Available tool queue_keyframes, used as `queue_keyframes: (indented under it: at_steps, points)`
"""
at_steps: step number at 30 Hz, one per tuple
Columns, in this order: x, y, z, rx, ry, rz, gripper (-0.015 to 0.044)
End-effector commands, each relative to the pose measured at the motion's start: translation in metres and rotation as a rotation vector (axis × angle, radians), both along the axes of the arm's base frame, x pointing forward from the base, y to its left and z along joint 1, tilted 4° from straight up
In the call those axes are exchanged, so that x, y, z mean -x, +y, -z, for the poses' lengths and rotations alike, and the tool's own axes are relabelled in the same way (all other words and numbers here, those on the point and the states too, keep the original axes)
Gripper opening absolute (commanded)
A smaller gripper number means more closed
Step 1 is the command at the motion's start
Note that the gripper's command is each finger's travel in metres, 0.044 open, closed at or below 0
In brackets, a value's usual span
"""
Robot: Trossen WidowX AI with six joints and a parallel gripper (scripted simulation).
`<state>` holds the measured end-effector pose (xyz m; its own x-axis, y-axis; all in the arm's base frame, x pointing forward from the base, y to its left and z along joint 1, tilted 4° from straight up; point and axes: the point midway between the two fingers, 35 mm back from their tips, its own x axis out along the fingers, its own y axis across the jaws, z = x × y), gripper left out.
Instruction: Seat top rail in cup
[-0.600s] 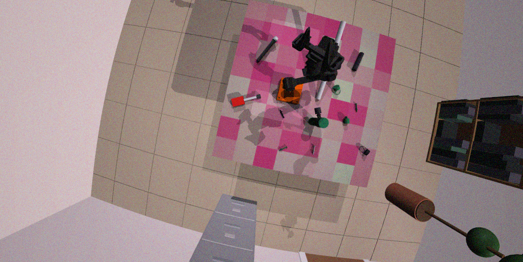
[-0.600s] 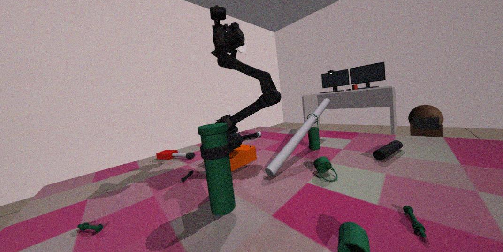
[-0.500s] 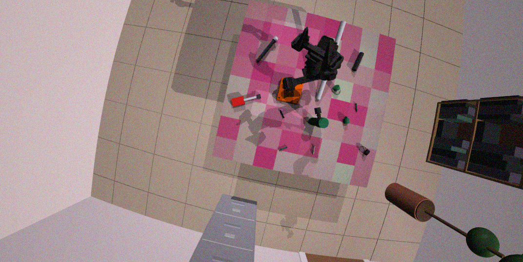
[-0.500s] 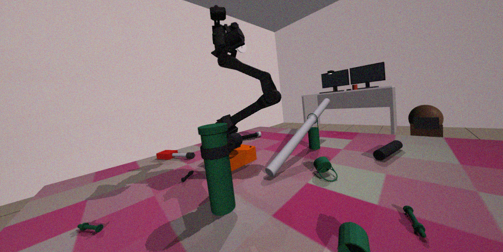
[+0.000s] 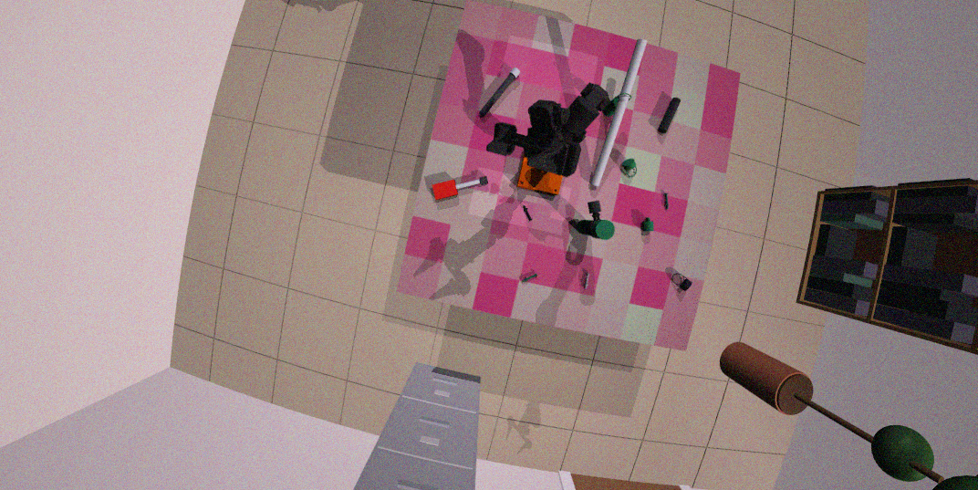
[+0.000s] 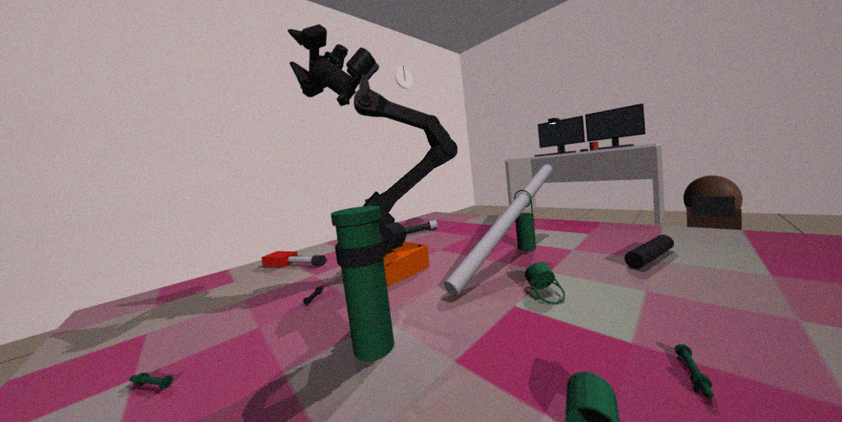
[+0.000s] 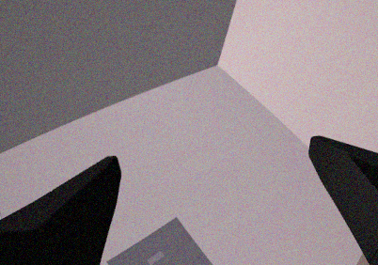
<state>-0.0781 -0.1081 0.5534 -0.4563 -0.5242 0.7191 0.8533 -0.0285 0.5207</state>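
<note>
The grey-white rail point(image 5: 610, 133) point(image 6: 495, 236) slants through the wire loop point(image 6: 523, 191) on the small green post point(image 6: 525, 233). Its lower end is near the mat, apart from the cup. The big green post point(image 5: 602, 229) point(image 6: 367, 306) stands upright. Its black band point(image 6: 355, 255) sits a little below the post cap point(image 6: 356, 215). The dark rail-end cup point(image 5: 594, 206) point(image 6: 393, 233) is on the band's far side in the exterior view; its mouth is not clearly visible. My gripper point(image 6: 290, 47) point(image 7: 216, 156) is open and empty, high above the mat, away from the rail.
An orange box point(image 5: 540, 180) point(image 6: 409, 259) is by the arm's base. A green loop cap point(image 5: 629, 166) point(image 6: 539, 275) and a black cylinder point(image 5: 669, 115) point(image 6: 649, 251) lie beyond the rail. A red block point(image 5: 444, 189) point(image 6: 280, 258) with a grey rod lies left.
</note>
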Motion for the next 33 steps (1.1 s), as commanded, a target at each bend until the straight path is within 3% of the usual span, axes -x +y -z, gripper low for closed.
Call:
queue_keyframes:
  at_steps: [1, 9, 16, 25, 33]
  points:
    - [-0.022, -0.049, 0.017, -0.176, 0.013, -0.182, 0.0440]
    - [-0.110, -0.116, 0.071, -0.527, 0.131, -0.556, 0.0440]
    - [-0.210, -0.120, 0.129, -0.802, 0.365, -0.869, 0.0440]
    - [-0.318, -0.046, 0.207, -1.070, 0.830, -1.225, 0.0440]
    - [-0.356, 0.064, 0.272, -1.191, 1.376, -1.458, 0.0440]
